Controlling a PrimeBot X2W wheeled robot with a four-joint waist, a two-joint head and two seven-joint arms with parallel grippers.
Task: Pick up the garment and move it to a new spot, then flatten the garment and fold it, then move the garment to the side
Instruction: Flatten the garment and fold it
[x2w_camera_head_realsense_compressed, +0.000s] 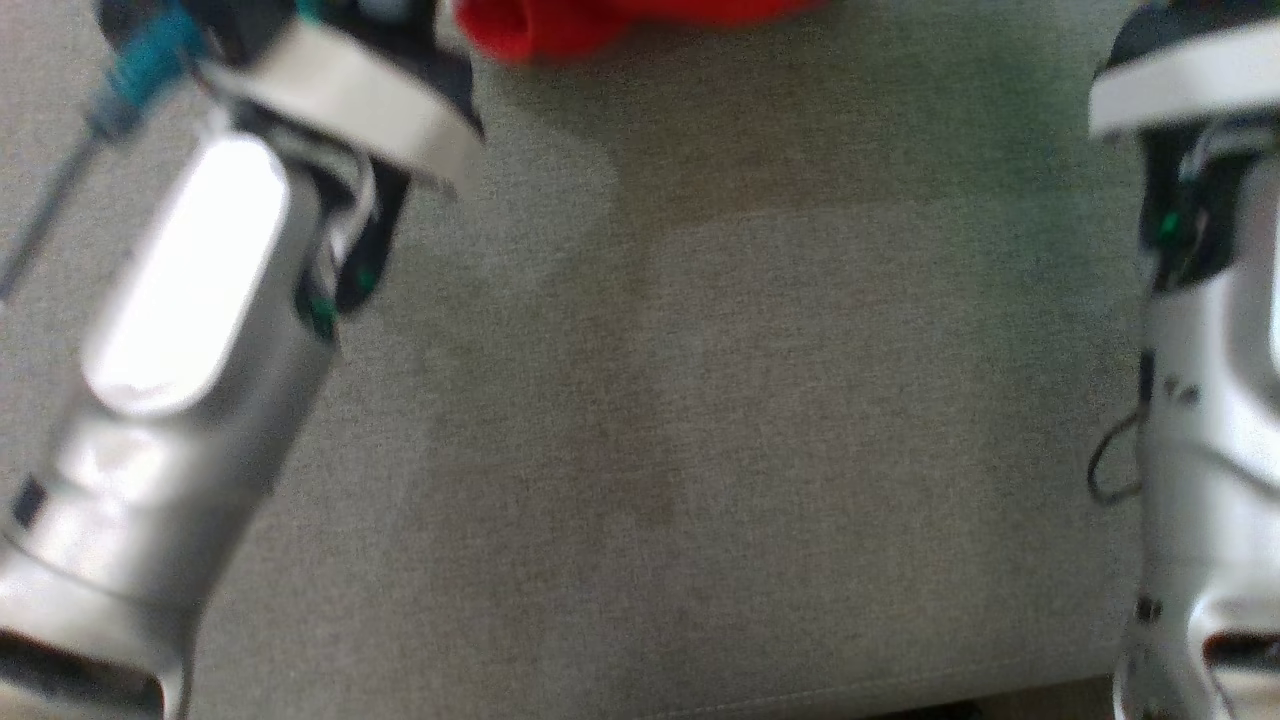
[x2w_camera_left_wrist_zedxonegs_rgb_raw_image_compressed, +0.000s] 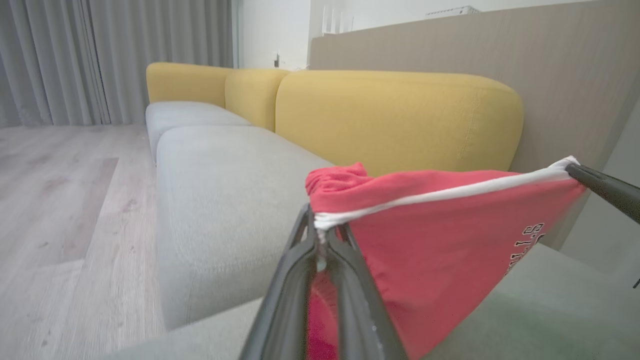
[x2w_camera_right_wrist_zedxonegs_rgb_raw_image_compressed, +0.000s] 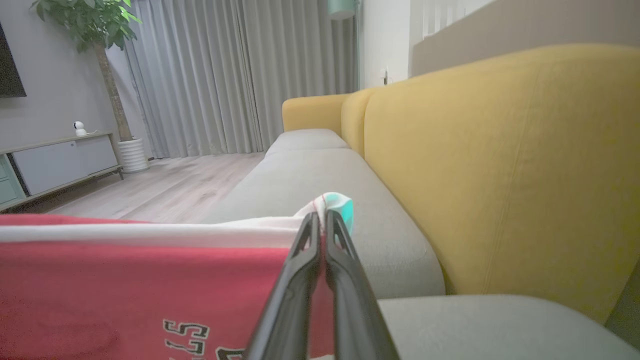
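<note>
The garment (x2w_camera_left_wrist_zedxonegs_rgb_raw_image_compressed: 440, 240) is a red top with a white band along its upper edge and dark lettering. My left gripper (x2w_camera_left_wrist_zedxonegs_rgb_raw_image_compressed: 320, 227) is shut on the white band at one corner. At the far right of the left wrist view the other arm's dark finger (x2w_camera_left_wrist_zedxonegs_rgb_raw_image_compressed: 602, 189) pinches the opposite corner, so the cloth hangs stretched between both arms above the grey seat. My right gripper (x2w_camera_right_wrist_zedxonegs_rgb_raw_image_compressed: 320, 217) is shut on the white edge of the garment (x2w_camera_right_wrist_zedxonegs_rgb_raw_image_compressed: 125, 295), which spreads away to the left. In the head view only a red bunch of the garment (x2w_camera_head_realsense_compressed: 560, 25) shows at the top edge, between my two pale forearms.
A long sofa with grey seat cushions (x2w_camera_left_wrist_zedxonegs_rgb_raw_image_compressed: 220, 190) and a yellow backrest (x2w_camera_left_wrist_zedxonegs_rgb_raw_image_compressed: 400, 120) runs beside the cloth. Wooden floor (x2w_camera_left_wrist_zedxonegs_rgb_raw_image_compressed: 60, 200) lies off the seat's open side. Grey curtains (x2w_camera_right_wrist_zedxonegs_rgb_raw_image_compressed: 200, 75), a potted plant (x2w_camera_right_wrist_zedxonegs_rgb_raw_image_compressed: 95, 30) and a low cabinet (x2w_camera_right_wrist_zedxonegs_rgb_raw_image_compressed: 55, 160) stand further off.
</note>
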